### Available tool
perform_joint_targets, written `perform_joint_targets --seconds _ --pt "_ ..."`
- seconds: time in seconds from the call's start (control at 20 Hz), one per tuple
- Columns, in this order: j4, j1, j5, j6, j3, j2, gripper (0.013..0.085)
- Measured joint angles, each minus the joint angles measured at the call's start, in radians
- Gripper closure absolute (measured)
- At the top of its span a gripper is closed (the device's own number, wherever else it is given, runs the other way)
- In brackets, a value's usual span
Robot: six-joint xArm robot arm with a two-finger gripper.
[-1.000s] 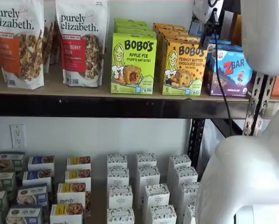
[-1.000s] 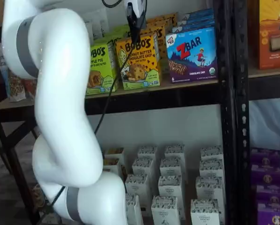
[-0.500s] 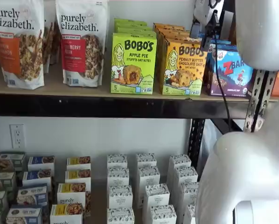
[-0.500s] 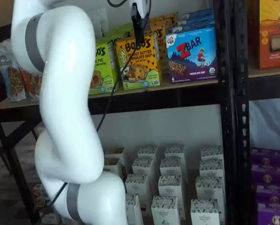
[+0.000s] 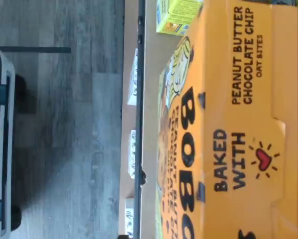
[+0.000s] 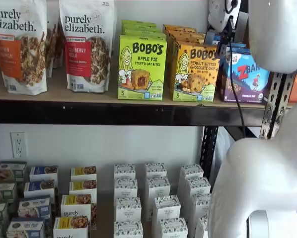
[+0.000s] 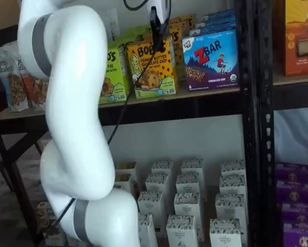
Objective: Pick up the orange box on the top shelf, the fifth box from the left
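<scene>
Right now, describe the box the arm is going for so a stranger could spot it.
Find the top shelf with its black front beam. Between the lime-green Bobo's Apple Pie box and the blue ZBar box stands the orange box: the only yellow-orange front carton, reading Peanut Butter Chocolate Chip.

Two granola bags (image 6: 54,44) stand upright at one end of the board, a lime-green Apple Pie carton (image 6: 141,67) beside them. A blue ZBar box (image 7: 211,59) sits further along. Small white cartons (image 6: 156,201) fill rows below, near a wall outlet (image 6: 19,144).
</scene>
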Motion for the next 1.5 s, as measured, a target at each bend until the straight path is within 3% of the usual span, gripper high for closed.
perform_joint_targets --seconds 0.6,1.05,1.5 --pt "-0.033 0.021 -0.036 0.01 0.002 0.021 0.013" --pt "-0.07 0.057 -0.011 0.04 -0.018 0.044 0.013" --pt "-0.085 0.062 -0.012 0.043 -0.011 0.046 0.013"
